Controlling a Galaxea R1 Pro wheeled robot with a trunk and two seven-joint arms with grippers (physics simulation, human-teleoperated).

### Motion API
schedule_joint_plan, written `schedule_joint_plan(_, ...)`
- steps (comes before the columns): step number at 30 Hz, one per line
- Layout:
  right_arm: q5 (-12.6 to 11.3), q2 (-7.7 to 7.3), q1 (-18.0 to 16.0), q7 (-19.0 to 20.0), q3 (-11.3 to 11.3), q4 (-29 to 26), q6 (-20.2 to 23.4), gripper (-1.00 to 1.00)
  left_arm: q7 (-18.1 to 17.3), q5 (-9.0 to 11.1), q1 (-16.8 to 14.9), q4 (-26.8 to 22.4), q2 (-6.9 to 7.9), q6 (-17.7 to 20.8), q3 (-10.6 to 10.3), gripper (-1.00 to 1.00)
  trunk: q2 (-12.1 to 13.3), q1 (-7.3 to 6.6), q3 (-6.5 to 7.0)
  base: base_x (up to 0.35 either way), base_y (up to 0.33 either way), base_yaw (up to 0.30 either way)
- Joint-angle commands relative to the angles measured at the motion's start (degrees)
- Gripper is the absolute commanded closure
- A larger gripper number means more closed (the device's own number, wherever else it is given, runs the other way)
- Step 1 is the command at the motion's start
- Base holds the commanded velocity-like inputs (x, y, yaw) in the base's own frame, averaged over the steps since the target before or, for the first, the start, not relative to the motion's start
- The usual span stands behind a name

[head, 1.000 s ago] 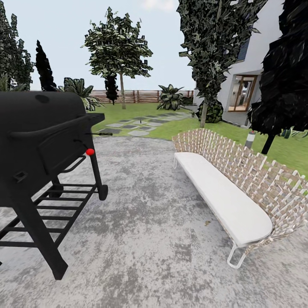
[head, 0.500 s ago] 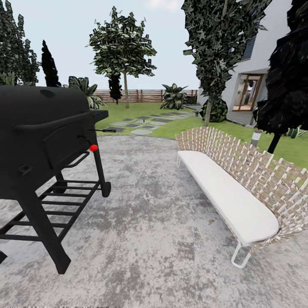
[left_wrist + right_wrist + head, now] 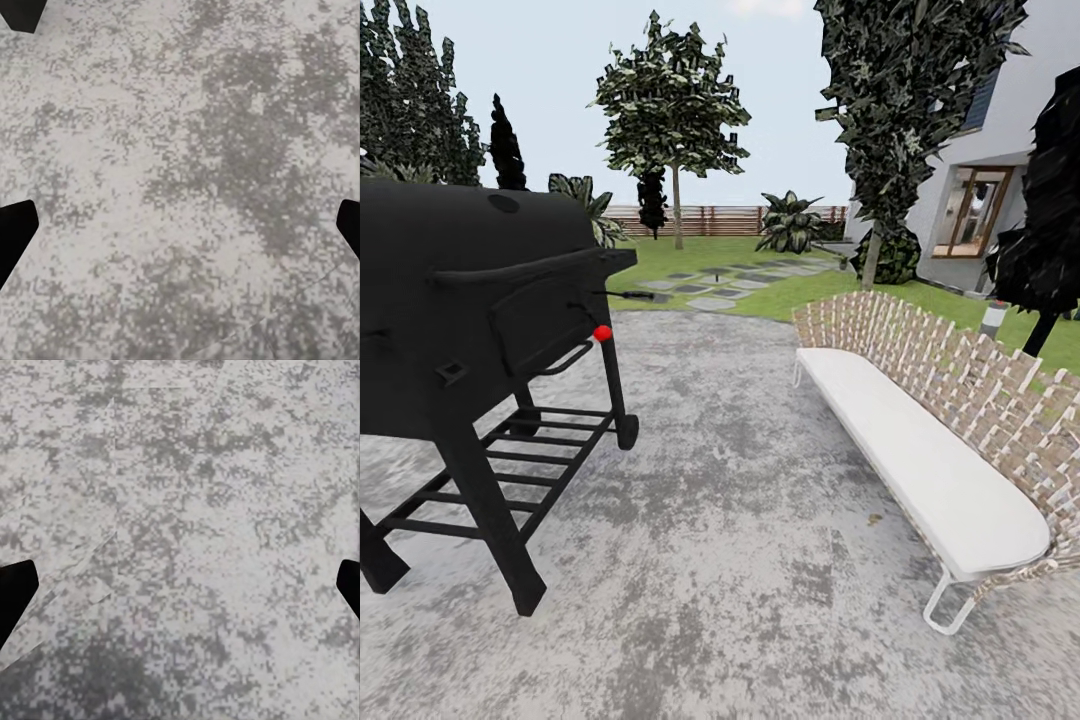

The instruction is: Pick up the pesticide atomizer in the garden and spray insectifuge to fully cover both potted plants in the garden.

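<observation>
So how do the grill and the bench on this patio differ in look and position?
The grill is black, boxy and stands tall on legs with a slatted lower shelf at the head view's left; the bench is low, long, white-cushioned with a woven tan back, at the right. Both stand on the mottled grey paving.

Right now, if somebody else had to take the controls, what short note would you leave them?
Left gripper and right gripper: both open, holding nothing, facing speckled paving.
Surroundings: black grill on the left, white bench on the right, lawn with stepping stones and wooden fence ahead.
Done: nothing sprayed.
Left: find the sprayer and the two small potted plants, likely further into the garden, then spray both.
</observation>
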Motion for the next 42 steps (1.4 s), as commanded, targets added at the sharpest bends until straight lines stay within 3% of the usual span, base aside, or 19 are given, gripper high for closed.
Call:
schedule_joint_plan(1,0.03,0.00,-0.03,-0.07,-0.02,0.03,-0.18,-1.00,0.02,-0.02,-0.04,0.04,-0.01,-0.19,0.12,-1.00,-0.44,0.22,-0.24,0.000,0.000,0.006)
schedule_joint_plan(17,0.03,0.02,-0.03,-0.07,-0.02,0.12,-0.18,-1.00,0.02,-0.02,-0.04,0.12,-0.01,-0.19,0.10,-1.00,-6.85,3.73,-3.11,0.000,0.000,-0.085)
schedule_joint_plan(42,0.11,0.08,-0.03,-0.07,0.15,0.20,-0.18,-1.00,-0.03,-0.02,-0.04,0.12,-0.01,-0.19,0.09,-1.00,-16.48,9.00,-7.42,0.000,0.000,-0.003)
